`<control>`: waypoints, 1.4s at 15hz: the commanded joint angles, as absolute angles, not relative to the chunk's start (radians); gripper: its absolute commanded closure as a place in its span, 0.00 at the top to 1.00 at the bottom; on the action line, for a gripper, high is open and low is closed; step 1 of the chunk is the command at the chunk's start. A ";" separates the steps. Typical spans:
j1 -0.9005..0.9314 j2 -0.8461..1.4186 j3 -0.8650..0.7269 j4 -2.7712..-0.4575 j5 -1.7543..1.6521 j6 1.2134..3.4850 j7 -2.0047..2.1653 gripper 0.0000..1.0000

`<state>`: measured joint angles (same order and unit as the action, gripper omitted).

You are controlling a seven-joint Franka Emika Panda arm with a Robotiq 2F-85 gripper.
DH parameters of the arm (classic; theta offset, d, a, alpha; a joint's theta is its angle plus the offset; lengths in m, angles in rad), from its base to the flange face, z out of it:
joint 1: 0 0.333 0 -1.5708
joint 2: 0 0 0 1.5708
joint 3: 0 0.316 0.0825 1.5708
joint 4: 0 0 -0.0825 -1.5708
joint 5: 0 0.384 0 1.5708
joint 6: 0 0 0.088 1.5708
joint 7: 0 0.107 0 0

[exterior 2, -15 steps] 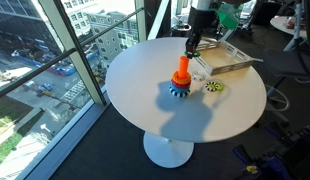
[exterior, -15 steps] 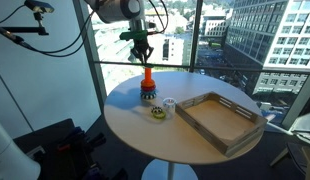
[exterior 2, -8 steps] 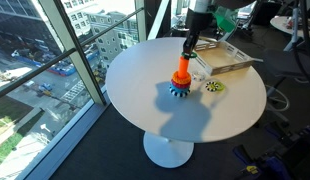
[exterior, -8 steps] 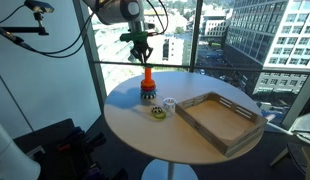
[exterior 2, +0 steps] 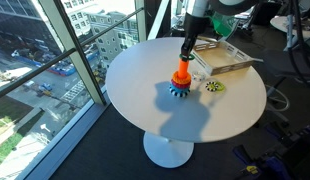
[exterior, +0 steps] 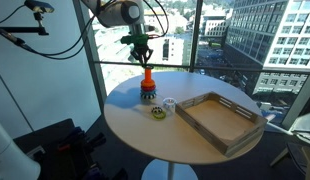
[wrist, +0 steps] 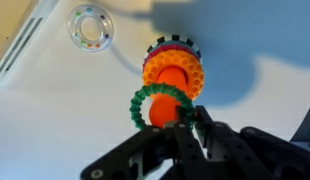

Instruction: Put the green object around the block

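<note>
In the wrist view my gripper is shut on the rim of the green ring. The ring hangs over the top of the orange post, whose tip shows through its hole. The post stands on a wider base of orange, dark and coloured bands. In both exterior views the gripper hovers straight above the post on the round white table. The green ring is too small to make out there.
A clear round piece with coloured beads lies beside the post, also in an exterior view. A yellowish round piece lies near it. A large wooden tray stands further along the table. Windows surround the table.
The gripper has shifted only slightly above the post; it still holds the green ring.
</note>
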<state>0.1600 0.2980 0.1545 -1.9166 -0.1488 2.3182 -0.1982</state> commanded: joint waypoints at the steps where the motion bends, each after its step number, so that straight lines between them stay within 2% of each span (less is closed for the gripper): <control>1: 0.163 0.302 0.155 -1.912 -0.162 2.337 -0.211 0.06; 9: 0.166 0.310 0.153 -1.916 -0.165 2.351 -0.203 0.06; 10: 0.166 0.310 0.152 -1.915 -0.164 2.350 -0.203 0.11; 11: 0.166 0.311 0.152 -1.915 -0.164 2.349 -0.201 0.40; 13: 0.167 0.305 0.152 -1.918 -0.164 2.346 -0.198 0.47; 19: 0.165 0.313 0.150 -1.918 -0.163 2.350 -0.199 0.94; 20: 0.163 0.308 0.151 -1.922 -0.159 2.351 -0.202 0.99; 21: 0.162 0.302 0.153 -1.927 -0.155 2.352 -0.205 1.00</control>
